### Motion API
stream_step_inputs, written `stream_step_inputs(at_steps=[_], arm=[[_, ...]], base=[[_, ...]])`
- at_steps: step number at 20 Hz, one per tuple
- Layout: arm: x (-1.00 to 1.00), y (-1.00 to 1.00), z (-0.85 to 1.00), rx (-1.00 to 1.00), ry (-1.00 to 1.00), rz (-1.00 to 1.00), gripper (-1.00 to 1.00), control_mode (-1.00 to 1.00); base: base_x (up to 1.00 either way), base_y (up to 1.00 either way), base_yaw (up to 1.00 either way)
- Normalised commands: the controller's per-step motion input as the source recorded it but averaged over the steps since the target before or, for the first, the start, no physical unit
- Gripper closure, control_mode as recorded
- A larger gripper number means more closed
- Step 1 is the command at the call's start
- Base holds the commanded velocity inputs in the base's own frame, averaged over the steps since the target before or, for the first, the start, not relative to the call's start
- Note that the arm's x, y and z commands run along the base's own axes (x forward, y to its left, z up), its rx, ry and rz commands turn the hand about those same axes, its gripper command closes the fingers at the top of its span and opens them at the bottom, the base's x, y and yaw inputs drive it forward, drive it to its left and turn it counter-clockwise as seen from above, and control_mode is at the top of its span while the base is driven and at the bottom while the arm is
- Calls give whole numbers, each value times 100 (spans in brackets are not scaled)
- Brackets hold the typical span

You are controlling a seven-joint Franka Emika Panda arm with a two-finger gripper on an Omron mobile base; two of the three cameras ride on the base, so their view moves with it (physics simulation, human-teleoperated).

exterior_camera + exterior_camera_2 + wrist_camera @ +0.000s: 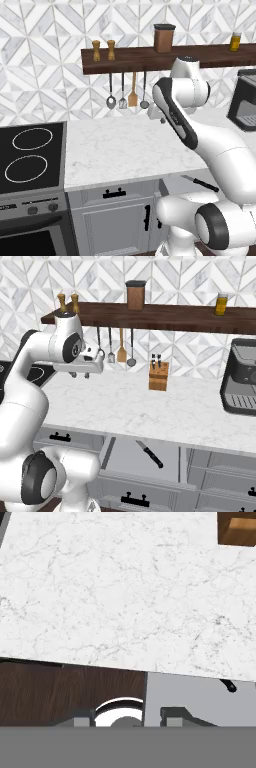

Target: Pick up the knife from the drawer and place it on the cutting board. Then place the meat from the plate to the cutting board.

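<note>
The drawer [122, 453] stands pulled open below the counter, its grey inside showing. In it lies the knife [149, 453], silver blade toward the counter and black handle toward me; it also shows to the right of my arm as the knife [200, 183]. My gripper [80, 375] hangs above the counter, up and to the left of the drawer, open with nothing between its fingers. In the hand view the gripper [127, 718] looks down on the white counter [115, 592], with the knife's handle end [229, 686] at the lower right. The cutting board, plate and meat are out of view.
A black cooktop [31, 156] lies at the counter's left. A wooden knife block [158, 376] stands at the back, and a dark coffee machine [242, 381] at the right. Utensils [121, 351] hang under a brown shelf [165, 315]. Closed drawer fronts with black handles flank the open drawer.
</note>
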Motion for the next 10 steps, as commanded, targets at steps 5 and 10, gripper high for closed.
stream_step_inputs(at_steps=[5,10], arm=[[-14,0,-4,0,-1,0,-100,-100],[-31,-9,-36,1,17,0,-100,-100]], base=[[0,0,0],[0,0,0]])
